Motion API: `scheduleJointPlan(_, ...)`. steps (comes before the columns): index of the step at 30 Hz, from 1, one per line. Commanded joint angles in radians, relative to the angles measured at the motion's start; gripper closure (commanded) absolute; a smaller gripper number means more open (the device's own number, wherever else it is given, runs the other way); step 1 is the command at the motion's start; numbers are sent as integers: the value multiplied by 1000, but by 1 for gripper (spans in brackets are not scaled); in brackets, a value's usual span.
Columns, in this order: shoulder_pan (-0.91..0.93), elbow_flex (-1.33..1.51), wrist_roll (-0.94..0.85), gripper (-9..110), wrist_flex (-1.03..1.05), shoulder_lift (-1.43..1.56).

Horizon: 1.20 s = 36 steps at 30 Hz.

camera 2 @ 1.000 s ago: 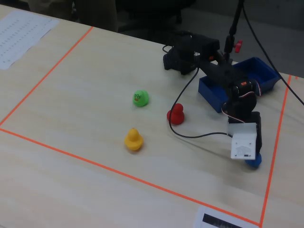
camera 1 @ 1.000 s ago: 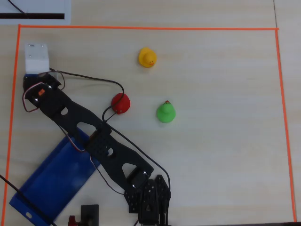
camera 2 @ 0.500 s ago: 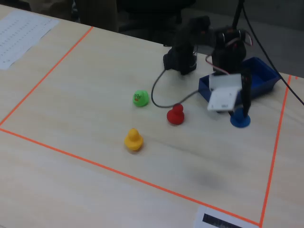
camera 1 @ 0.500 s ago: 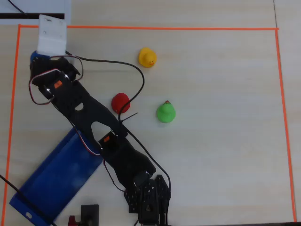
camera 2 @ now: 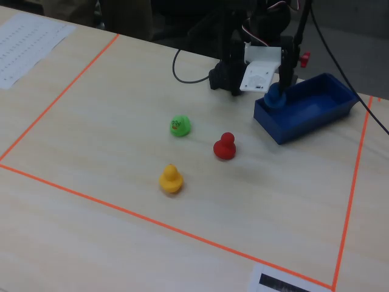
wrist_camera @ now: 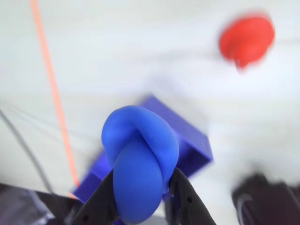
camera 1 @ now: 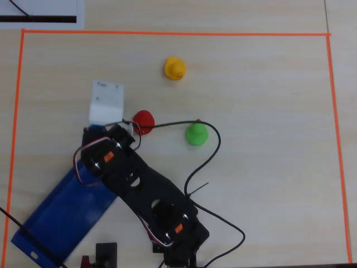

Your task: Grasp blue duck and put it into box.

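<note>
My gripper [wrist_camera: 140,197] clamped on blue duck [wrist_camera: 139,164], black fingers [wrist_camera: 101,201] pressing both sides. Fixed view: duck [camera 2: 275,97] hangs at near corner of box [camera 2: 316,118], over its rim. Red duck [camera 2: 225,146], green duck [camera 2: 180,126], yellow duck [camera 2: 171,179] stand apart on table [camera 2: 91,121].

Arm [camera 1: 148,192] body is all black plastic, chunky linked segments, in overhead view. Small orange tabs on the segments, at 10 o'clock and 5 o'clock of the arm's middle. Red-and-white wire loops hug the upper joint and the base end. White printed camera block [camera 1: 106,104] sits at the 11 o'clock tip, tiny screw dots on its top face. Thin black cable [camera 1: 207,151] arcs out to 3 o'clock, then trails to 5 o'clock. Gripper [wrist_camera: 143,197] fingers [wrist_camera: 101,201] matte black, tapered, in wrist view.
</note>
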Motion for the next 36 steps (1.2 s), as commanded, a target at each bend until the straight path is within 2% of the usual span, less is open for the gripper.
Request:
scheduleJointPlan(1, -64, 256, 77, 101, -34, 132)
scheduleJointPlan(7, -224, 334, 152, 101, -75, 100)
scheduleJointPlan(20, -374, 55, 127, 101, 66, -210)
scheduleJointPlan(31, -499, -98, 137, 100, 84, -413)
scheduleJointPlan(33, -517, -97, 114, 78, 95, -408)
scheduleJointPlan(36, -528, -89, 86, 66, 98, -405)
